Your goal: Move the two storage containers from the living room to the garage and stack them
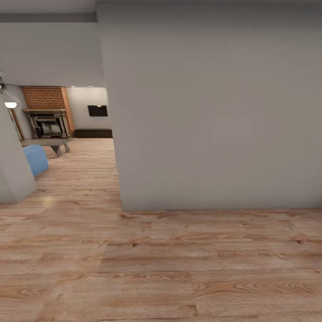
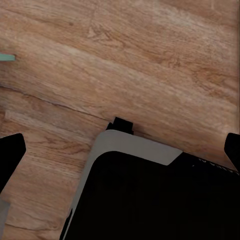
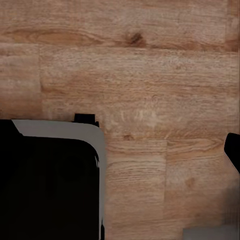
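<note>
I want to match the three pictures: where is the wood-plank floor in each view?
Head view: the wood-plank floor covers the lower part, below the grey wall.
Left wrist view: the floor lies behind the robot's black base.
Right wrist view: the floor, again behind that base.
Shared landmark: the base's grey rim, in both wrist views.

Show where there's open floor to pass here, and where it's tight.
Open: the wood floor in front of the grey wall, and the strip running left of its corner toward the fireplace. Crowded: far left, where a blue seat and a bench stand.
</note>
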`<state>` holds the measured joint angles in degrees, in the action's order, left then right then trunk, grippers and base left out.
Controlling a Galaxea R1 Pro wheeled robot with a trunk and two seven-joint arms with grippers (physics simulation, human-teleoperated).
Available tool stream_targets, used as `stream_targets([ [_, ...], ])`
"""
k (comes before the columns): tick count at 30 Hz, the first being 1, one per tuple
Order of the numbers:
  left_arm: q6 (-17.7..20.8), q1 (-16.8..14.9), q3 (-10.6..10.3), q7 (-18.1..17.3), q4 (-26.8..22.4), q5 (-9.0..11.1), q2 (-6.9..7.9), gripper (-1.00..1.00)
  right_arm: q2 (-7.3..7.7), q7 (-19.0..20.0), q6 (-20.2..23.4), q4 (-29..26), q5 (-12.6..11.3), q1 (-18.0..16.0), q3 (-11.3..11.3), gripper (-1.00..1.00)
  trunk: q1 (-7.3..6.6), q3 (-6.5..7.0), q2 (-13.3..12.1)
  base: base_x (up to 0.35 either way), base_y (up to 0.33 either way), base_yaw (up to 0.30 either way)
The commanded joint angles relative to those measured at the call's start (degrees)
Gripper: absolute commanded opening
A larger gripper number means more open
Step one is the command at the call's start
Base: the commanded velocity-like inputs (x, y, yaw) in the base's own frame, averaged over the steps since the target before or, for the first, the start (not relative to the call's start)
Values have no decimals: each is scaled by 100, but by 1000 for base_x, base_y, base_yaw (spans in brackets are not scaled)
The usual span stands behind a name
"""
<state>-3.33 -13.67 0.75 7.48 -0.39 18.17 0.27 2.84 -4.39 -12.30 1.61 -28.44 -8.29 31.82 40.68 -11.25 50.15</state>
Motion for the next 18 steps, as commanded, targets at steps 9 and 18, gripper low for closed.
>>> stream_targets([
  [9,-18,-5,5,7,4,20,-1,100,-3,-1,-27,15,-66,-6,25,100,4,-8,5,323,0,229],
  [18,-18,-4,5,7,4,20,-1,100,0,-14,-23,15,-100,-6,14,100,4,-8,5,323,0,270],
])
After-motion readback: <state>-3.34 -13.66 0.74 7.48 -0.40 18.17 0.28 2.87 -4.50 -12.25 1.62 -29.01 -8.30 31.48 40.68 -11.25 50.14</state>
